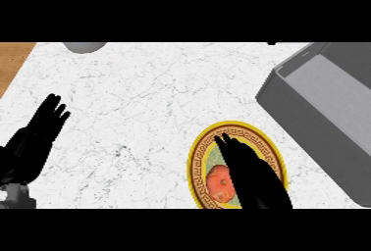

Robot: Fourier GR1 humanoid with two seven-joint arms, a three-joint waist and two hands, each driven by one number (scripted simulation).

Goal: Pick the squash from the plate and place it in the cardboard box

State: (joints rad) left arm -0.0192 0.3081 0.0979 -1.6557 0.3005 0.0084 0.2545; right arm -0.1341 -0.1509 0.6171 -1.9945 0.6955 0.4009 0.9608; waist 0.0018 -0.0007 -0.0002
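An orange-red squash (220, 183) lies on a round plate (203, 149) with a yellow patterned rim, at the lower middle right of the head view. My right hand (250, 171) stretches over the plate with straight fingers, just right of the squash and covering part of it; it is open and holds nothing. The grey box (319, 105) stands open at the right, its long wall close to the plate's right rim. My left hand (33, 139) rests open at the left edge, fingers up.
White marble counter (145, 108) spreads between the hands. A wooden strip (13, 61) shows at the top left corner. A grey rounded object (85, 46) sits at the top edge, left of middle.
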